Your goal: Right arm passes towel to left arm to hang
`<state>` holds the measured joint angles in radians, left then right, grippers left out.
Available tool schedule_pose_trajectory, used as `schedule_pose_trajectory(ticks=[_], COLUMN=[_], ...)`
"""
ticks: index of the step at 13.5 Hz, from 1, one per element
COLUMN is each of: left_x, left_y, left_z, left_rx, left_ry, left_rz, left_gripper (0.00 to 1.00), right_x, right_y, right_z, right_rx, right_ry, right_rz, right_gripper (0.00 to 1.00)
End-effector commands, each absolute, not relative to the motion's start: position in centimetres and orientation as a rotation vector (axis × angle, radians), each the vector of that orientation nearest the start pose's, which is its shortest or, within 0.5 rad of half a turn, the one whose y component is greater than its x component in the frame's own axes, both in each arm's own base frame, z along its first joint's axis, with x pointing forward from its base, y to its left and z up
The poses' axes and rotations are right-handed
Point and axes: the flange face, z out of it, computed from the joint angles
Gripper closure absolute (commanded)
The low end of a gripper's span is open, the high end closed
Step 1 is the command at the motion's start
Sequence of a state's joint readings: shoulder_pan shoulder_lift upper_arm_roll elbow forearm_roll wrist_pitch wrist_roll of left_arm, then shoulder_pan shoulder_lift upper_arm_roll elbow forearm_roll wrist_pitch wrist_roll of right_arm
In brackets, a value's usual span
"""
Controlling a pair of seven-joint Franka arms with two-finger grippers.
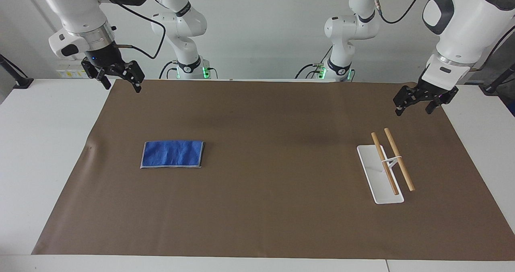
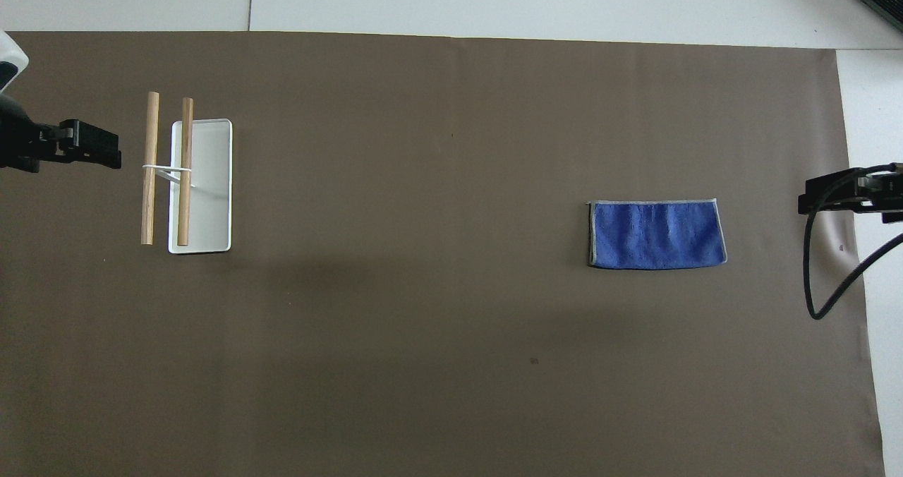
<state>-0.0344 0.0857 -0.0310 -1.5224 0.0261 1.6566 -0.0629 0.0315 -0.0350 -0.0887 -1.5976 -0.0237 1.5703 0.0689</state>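
We see the towel (image 1: 172, 154) lying flat and folded on the brown mat (image 1: 257, 207) of the worktop (image 1: 40, 143), toward the right arm's end. The right gripper (image 1: 120, 80) hangs in the air over the mat's edge, well apart from the towel, its fingers spread and empty. The left gripper (image 1: 416, 108) hangs near the towel rack (image 1: 380, 179), its fingers also spread, holding nothing.

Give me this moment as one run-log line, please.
towel: flat on mat, untouched | rack: bare | right gripper: open, raised | left gripper: open, raised
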Motion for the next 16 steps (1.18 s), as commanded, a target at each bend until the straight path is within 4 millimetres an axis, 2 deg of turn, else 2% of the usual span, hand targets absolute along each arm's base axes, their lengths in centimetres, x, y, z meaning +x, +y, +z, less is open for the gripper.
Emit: schedule_pose_trajectory(ticks=[1, 6, 16], left_x=[57.9, 57.9, 57.9], left_y=[-3.3, -3.3, -3.3], left_z=[60.8, 60.8, 60.8], left_rx=[-3.131, -3.131, -3.131], left_ry=[0.006, 0.006, 0.006], left_rz=[-0.078, -0.078, -0.078], left_gripper=[0.00, 0.00, 0.00], right_x=[54.3, 54.0, 53.7], right_y=[-3.6, -3.4, -3.4], right_z=[63.4, 62.6, 62.3], right_rx=[-3.165, -3.164, -3.163], right_ry=[0.176, 0.177, 0.175], right_rz=[-0.005, 0.019, 0.029], right_gripper=[0.00, 0.00, 0.00])
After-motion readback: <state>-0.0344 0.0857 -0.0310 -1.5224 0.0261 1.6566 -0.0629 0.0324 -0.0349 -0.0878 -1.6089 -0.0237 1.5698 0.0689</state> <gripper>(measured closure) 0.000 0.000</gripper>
